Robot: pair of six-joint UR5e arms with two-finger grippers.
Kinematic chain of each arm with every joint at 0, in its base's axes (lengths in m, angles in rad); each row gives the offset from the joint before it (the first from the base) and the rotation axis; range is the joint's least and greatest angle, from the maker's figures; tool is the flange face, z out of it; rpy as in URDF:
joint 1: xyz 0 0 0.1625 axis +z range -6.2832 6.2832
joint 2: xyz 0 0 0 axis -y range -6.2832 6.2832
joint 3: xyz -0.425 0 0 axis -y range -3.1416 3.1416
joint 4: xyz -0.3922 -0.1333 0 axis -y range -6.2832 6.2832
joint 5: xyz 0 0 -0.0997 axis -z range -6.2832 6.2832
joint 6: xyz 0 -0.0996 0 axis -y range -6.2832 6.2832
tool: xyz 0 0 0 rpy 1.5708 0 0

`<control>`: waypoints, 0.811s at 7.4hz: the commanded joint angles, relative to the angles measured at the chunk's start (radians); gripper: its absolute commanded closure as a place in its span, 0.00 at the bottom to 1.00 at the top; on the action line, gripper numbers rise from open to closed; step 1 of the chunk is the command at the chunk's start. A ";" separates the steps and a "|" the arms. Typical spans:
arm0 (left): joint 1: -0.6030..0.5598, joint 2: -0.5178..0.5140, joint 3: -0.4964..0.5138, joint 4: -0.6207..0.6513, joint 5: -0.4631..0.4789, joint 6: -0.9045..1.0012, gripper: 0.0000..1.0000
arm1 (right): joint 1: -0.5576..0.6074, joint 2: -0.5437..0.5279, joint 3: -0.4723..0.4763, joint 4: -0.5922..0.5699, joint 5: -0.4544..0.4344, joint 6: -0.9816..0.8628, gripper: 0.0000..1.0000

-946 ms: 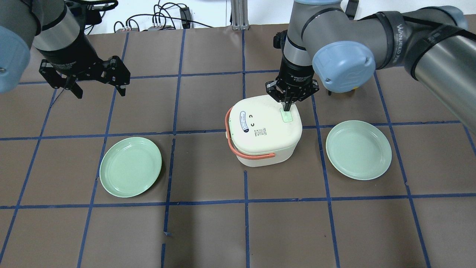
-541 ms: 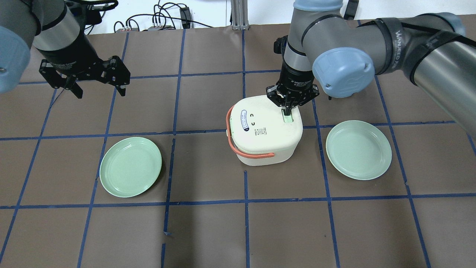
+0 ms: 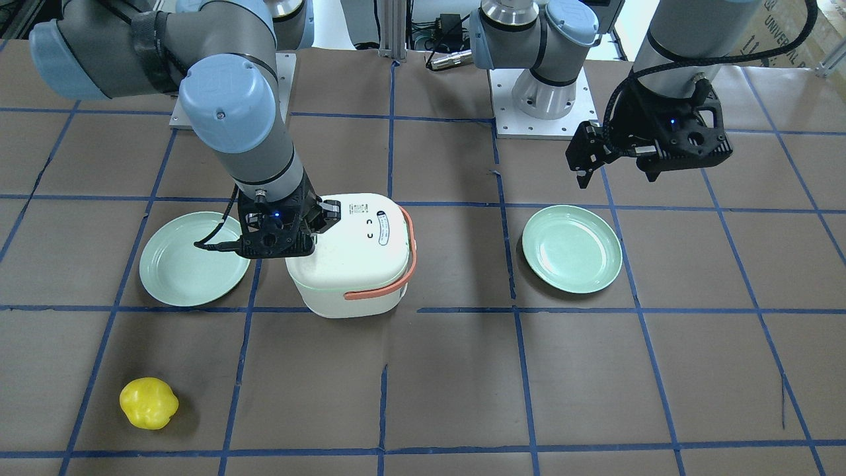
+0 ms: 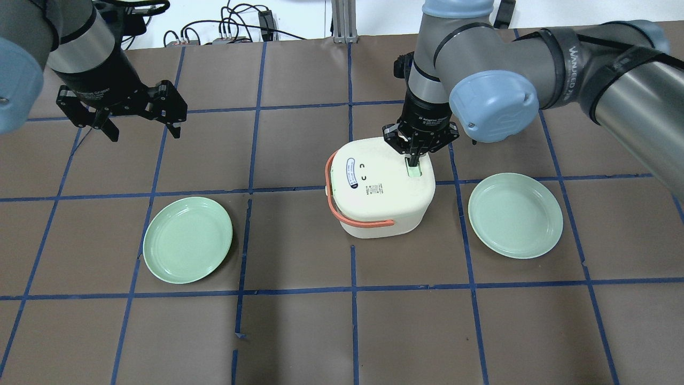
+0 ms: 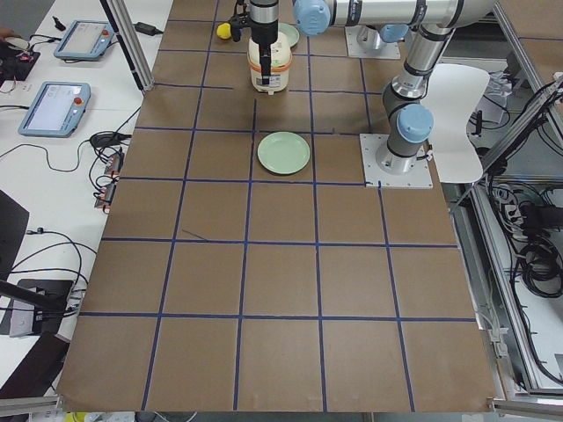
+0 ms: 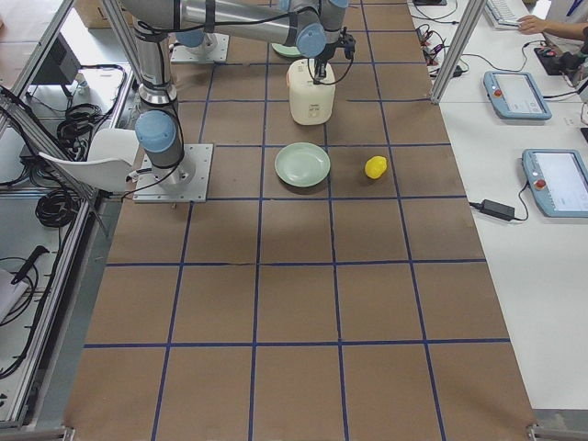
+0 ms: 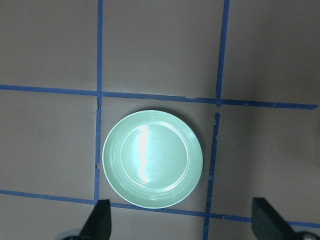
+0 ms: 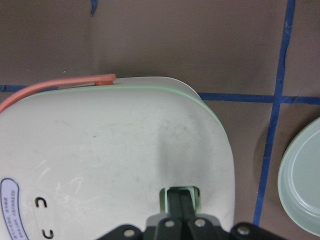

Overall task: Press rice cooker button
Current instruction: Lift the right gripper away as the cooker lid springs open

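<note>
A cream rice cooker (image 4: 377,187) with an orange handle (image 4: 342,214) stands mid-table. Its pale green button (image 4: 414,171) sits on the lid's right side. My right gripper (image 4: 412,159) is shut, and its joined fingertips press down on the button's far end. In the right wrist view the shut fingers (image 8: 180,202) sit inside the green button frame (image 8: 162,197). In the front view the right gripper (image 3: 277,235) covers the button on the cooker (image 3: 350,258). My left gripper (image 4: 140,131) hangs open and empty above the table at far left, above a plate (image 7: 152,157).
Two green plates lie either side of the cooker, one on the left (image 4: 187,239) and one on the right (image 4: 515,215). A yellow pepper-like object (image 3: 149,402) lies near the operators' edge. Cables run along the table's far edge.
My right gripper has barely moved and is still on the button, and the cooker has hardly shifted. The left arm has not moved.
</note>
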 commanded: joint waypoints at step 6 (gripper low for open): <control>0.000 0.000 0.000 0.000 0.000 0.000 0.00 | -0.026 -0.088 -0.185 0.270 0.002 0.013 0.45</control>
